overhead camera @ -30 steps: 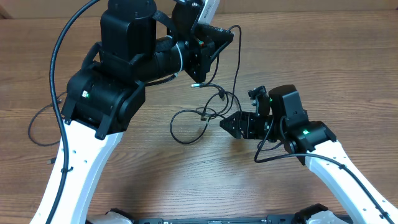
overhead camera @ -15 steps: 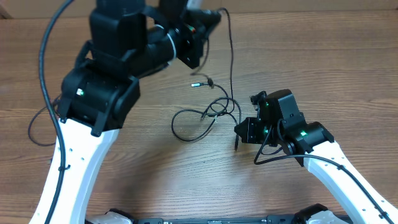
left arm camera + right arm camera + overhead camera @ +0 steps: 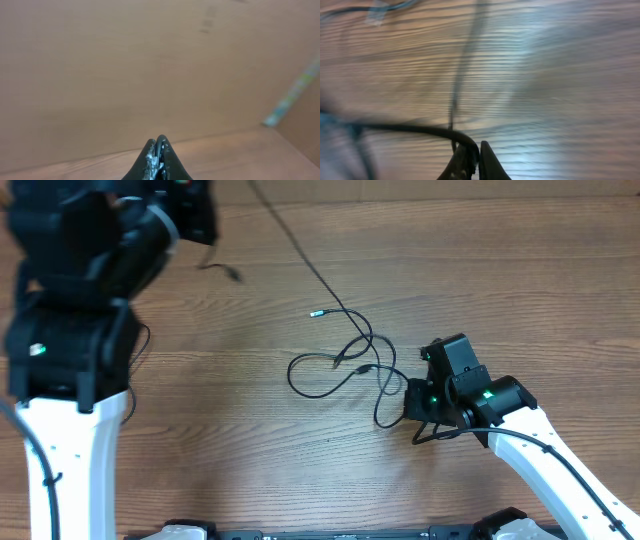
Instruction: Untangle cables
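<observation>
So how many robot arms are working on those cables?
2. The left arm stands along the table's left side; the right arm reaches in from the near right, its gripper pinching a black cable beside the tangle.

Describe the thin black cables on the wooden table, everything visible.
The thin black cables lie on the wooden table, crossing in a small loose tangle at mid-table. One loop spreads left of it; a straight strand runs diagonally up off the top edge. A silver-tipped plug lies free above the tangle. The right gripper is shut on one strand beside it.
</observation>
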Motion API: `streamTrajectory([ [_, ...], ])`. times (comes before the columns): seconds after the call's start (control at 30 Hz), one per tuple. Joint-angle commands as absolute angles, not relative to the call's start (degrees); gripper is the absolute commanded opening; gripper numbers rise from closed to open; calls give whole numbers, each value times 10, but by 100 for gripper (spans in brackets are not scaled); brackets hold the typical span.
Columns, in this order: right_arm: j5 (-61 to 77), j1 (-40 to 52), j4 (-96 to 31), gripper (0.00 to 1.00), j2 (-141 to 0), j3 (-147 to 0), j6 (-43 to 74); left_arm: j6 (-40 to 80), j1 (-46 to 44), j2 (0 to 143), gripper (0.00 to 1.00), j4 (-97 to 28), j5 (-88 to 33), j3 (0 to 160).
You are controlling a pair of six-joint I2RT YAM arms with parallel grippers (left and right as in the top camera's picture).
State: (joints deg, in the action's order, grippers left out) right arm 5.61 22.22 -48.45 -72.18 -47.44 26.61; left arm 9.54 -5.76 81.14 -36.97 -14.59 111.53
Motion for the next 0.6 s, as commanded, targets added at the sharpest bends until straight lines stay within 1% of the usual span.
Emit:
streamTrajectory([
  [0.0,-45,225,-497,4,-722,-471,307,140,8,794,4,-382,-113,1127],
  [0.17,-45,225,-495,4,-722,-471,307,185,70,794,4,-425,-111,1127],
  [0.27,-44,225,-492,4,-722,-471,307,209,85,794,4,-447,-98,1127],
  [0.37,-44,225,-487,4,-722,-471,307,215,86,794,4,-463,-110,1127],
  [0.43,-36,225,-477,4,-722,-471,307,212,84,794,4,-475,-165,1127],
  [0.47,-11,225,-462,4,-722,-471,306,185,84,794,4,-483,-262,1126],
  [0.5,9,225,-451,5,-722,-471,303,160,83,795,4,-483,-318,1126],
  [0.53,34,225,-437,8,-722,-471,297,134,81,798,4,-482,-375,1126],
  [0.57,58,225,-421,15,-722,-471,297,104,79,799,4,-482,-437,1126],
])
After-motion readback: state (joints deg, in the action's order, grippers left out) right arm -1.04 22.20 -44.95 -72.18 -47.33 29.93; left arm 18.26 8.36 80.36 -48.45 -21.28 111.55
